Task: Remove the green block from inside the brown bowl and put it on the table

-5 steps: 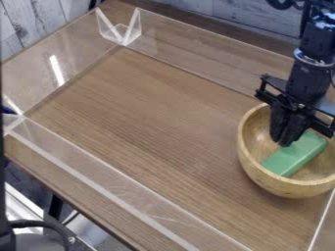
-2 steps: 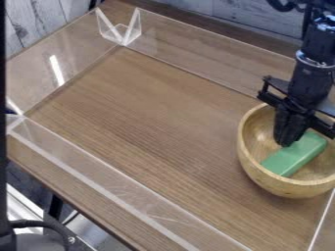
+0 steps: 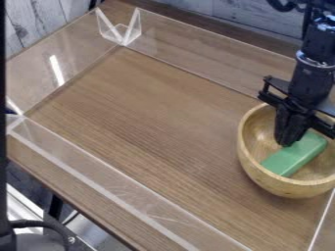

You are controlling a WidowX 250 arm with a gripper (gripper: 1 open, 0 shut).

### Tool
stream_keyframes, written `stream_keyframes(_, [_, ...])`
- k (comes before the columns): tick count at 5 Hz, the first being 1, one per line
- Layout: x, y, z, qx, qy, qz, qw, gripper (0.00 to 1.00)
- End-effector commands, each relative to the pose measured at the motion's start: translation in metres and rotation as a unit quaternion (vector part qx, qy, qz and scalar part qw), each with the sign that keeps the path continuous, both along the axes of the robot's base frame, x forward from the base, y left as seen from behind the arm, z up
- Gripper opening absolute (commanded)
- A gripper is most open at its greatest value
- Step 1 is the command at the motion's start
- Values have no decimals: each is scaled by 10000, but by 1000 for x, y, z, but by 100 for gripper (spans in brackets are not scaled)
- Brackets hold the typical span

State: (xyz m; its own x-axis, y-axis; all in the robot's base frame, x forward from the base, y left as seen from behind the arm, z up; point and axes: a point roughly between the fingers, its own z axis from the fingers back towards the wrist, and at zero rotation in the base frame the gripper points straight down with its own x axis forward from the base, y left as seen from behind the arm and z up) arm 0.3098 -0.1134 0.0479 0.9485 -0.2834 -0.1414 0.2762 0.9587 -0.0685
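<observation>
End effector [image 3: 289,134] at right of view, black, reaching down into the brown bowl [image 3: 288,152]. Fingers closed together; tips over the upper-left end of the green block [image 3: 296,157]. Whether they pinch the block cannot be told: the contact is hidden by the dark fingers.

Green block: inside the bowl, lying on its interior. Long axis oblique in view, running from lower left, toward the near wall of the bowl, to upper right, where the end passes close to the end effector. Broad light-green face visible.

Bowl: round, light tan, thick rim, resting on the brown wood-grain counter [image 3: 144,113] near its right side. Clear low walls [image 3: 98,162] edge the counter. Clear angular piece [image 3: 119,27] stands at the far left corner.
</observation>
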Motion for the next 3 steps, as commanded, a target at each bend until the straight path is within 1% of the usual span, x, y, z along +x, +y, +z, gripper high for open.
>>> stream_keyframes(1, [9, -6, 14, -120, -267, -43, 9996, 0])
stream_keyframes(3, [9, -8, 11, -152, -250, -56, 9996, 0])
